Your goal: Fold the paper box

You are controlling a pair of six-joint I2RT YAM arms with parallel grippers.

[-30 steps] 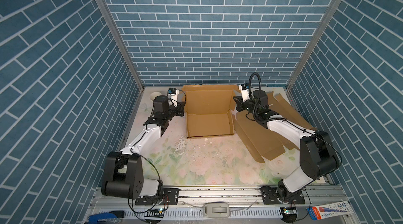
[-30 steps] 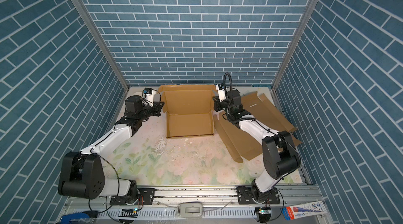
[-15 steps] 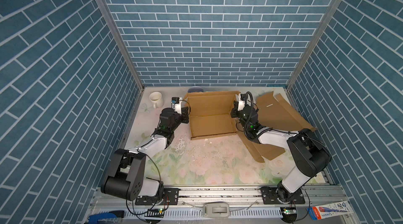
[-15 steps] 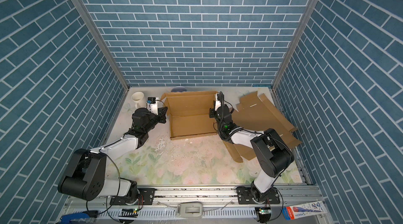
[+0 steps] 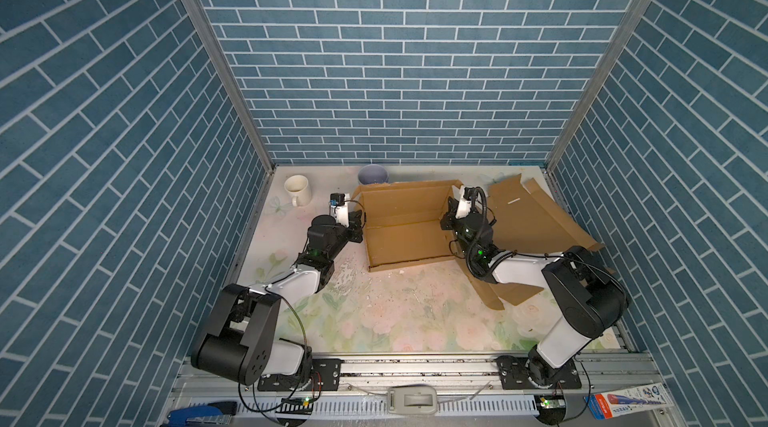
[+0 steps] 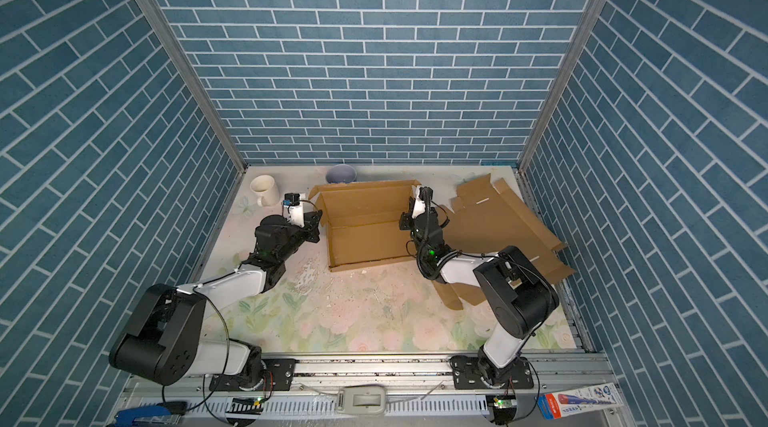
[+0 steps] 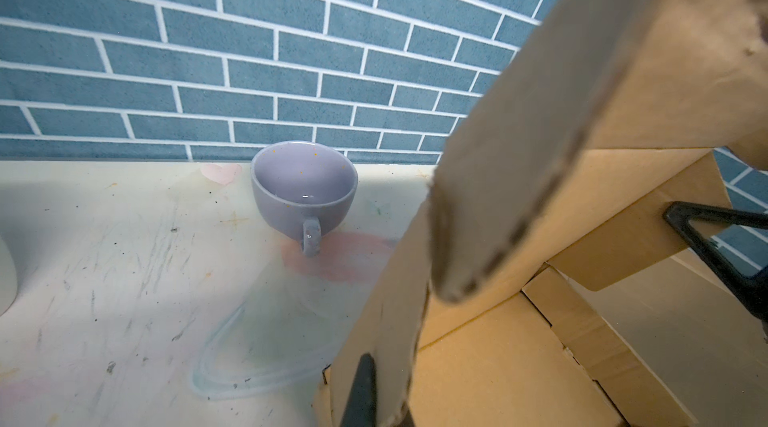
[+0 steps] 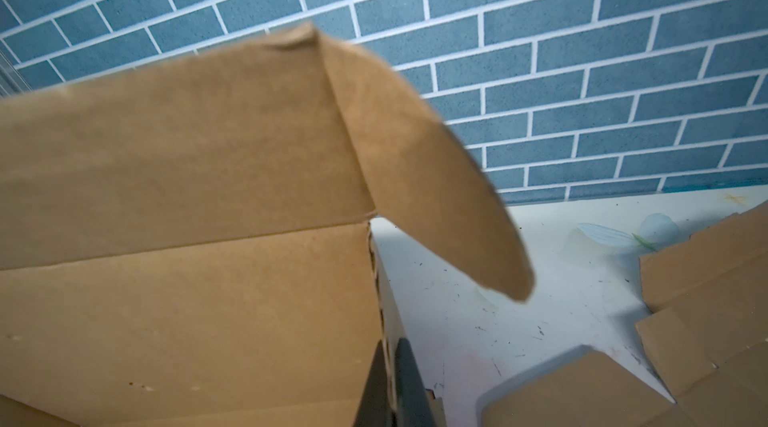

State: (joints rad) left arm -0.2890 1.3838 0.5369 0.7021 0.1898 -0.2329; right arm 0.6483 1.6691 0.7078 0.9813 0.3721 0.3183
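between blue brick walls [image 5: 395,72], left gripper [image 5: 360,221] and right gripper [image 5: 446,224] clamp the paper box [image 5: 405,238] side walls; next probably stand them upright.

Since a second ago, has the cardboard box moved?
Yes. In both top views the cardboard box has come away from the back wall, toward the near rail, uncovering the blue cup behind it.

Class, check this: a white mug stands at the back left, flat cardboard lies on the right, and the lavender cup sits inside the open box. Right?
One error: the lavender cup is not inside the open box; it stands on the table behind the box, by the back wall, as the left wrist view shows. The rest holds.
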